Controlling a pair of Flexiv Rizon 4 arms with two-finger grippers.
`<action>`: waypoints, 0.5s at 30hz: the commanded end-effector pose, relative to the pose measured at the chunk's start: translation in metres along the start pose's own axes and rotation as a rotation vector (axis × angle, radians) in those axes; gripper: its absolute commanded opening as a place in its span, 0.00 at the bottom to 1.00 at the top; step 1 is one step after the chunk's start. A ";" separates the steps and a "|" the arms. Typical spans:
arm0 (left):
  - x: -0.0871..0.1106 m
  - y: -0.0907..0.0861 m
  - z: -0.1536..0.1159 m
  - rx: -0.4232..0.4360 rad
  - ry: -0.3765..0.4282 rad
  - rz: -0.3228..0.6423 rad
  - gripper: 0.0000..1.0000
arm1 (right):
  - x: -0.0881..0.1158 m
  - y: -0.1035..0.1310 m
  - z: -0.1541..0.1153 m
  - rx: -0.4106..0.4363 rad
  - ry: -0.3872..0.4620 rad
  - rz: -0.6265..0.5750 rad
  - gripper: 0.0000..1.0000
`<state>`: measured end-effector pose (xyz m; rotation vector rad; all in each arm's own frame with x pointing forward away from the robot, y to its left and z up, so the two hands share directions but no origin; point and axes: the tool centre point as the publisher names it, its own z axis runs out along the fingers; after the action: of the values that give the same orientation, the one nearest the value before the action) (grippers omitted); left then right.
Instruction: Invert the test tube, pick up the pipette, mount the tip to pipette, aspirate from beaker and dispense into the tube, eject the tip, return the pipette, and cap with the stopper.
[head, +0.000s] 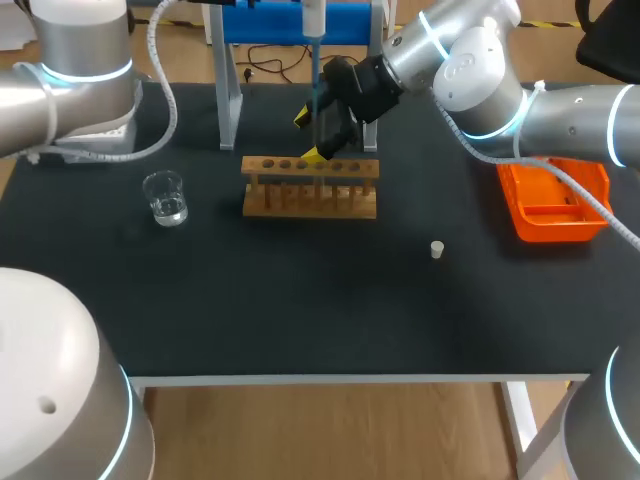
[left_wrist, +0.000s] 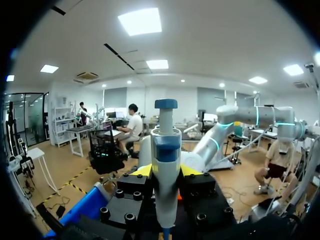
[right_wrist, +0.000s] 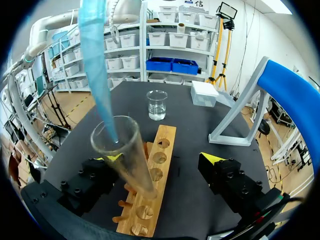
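Observation:
The white and blue pipette (left_wrist: 165, 165) stands upright in my left gripper (left_wrist: 166, 172), whose yellow-tipped fingers are shut on its body. Its long blue tip (right_wrist: 97, 65) reaches down into the mouth of the clear test tube (right_wrist: 125, 155). The tube stands mouth up in the wooden rack (right_wrist: 150, 190). My right gripper (right_wrist: 161, 159) is open wide around the tube, which is close to one finger. In the head view the right gripper (head: 310, 135) hovers at the rack (head: 310, 190) below the pipette (head: 313, 20). The beaker (head: 165, 197) sits to the rack's left and the white stopper (head: 437, 249) lies to its right.
An orange tray (head: 555, 205) lies at the right side under my right arm. A blue and grey stand (head: 232, 90) rises behind the rack. A white box (right_wrist: 204, 94) rests at the back left near the beaker (right_wrist: 157, 105).

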<state>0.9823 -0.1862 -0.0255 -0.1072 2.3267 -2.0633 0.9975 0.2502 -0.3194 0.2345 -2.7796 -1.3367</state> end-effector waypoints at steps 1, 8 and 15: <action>0.002 0.000 -0.001 0.007 -0.013 0.009 0.00 | -0.002 0.000 0.000 0.002 0.005 0.001 1.00; -0.001 0.001 0.001 0.044 -0.017 0.050 0.00 | -0.002 0.000 0.000 0.002 0.005 0.001 1.00; -0.002 0.003 0.002 0.050 -0.014 0.054 0.00 | -0.002 0.000 0.000 0.002 0.005 0.001 1.00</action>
<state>0.9834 -0.1865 -0.0274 -0.0558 2.2483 -2.0833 0.9975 0.2502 -0.3194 0.2345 -2.7796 -1.3367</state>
